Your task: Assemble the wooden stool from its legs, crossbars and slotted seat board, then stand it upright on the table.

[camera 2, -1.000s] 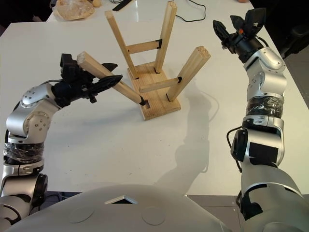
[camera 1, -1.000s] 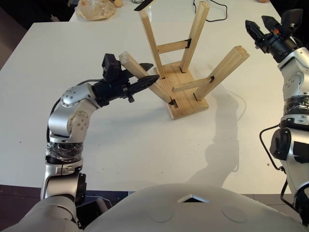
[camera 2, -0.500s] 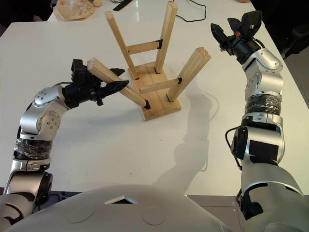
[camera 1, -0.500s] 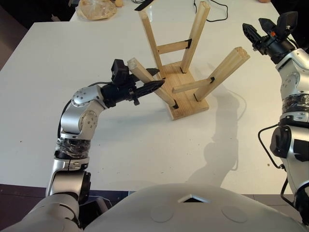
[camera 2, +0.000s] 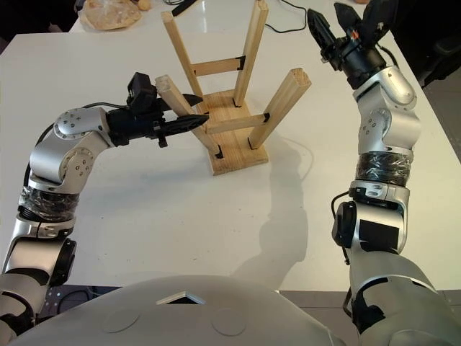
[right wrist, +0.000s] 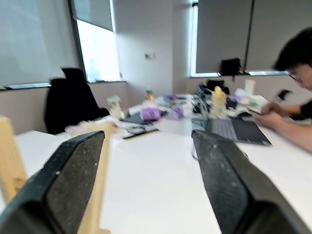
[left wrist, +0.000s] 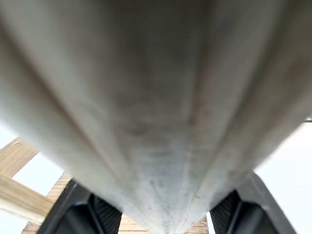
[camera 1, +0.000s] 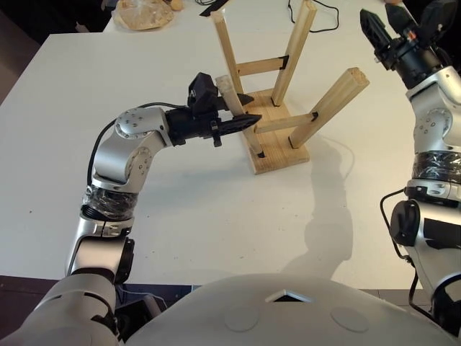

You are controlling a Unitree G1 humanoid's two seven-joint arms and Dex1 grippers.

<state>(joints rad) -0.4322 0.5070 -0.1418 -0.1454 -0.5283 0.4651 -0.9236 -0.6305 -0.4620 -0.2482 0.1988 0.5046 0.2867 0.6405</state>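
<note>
1. One white table (camera 1: 216, 216), broad, beneath everything else.
2. Wooden stool (camera 2: 241, 148), upside down just beyond the table's middle, slotted seat board (camera 1: 279, 155) flat on the surface, four legs pointing up.
3. Left gripper (camera 1: 248, 109), level over the table at the stool's left side, jaws closed around the near-left leg (camera 1: 253, 141) roughly halfway up, one finger on each side. Same pale wood pressed close in the left wrist view, dark fingers (left wrist: 83, 219) flanking it.
4. Right gripper (camera 2: 344, 18), raised over the table's far right, well apart from the stool, jaws spread wide with nothing between them.
5. Near-right leg (camera 1: 333, 103), leaning hard outward to the right, foot at the seat board.
6. Far-left leg (camera 1: 222, 50) and far-right leg (camera 1: 295, 40), both rising from the board, each slightly tilted.
7. Far crossbar (camera 1: 258, 68), bridging the two far legs.
8. Near crossbar (camera 1: 284, 124), running from the near-right leg toward the held leg; joint at that end too hidden to tell.
9. Crumpled bag (camera 1: 144, 13) at the table's far left.
10. Black cable (camera 1: 324, 18) beyond the stool.
</note>
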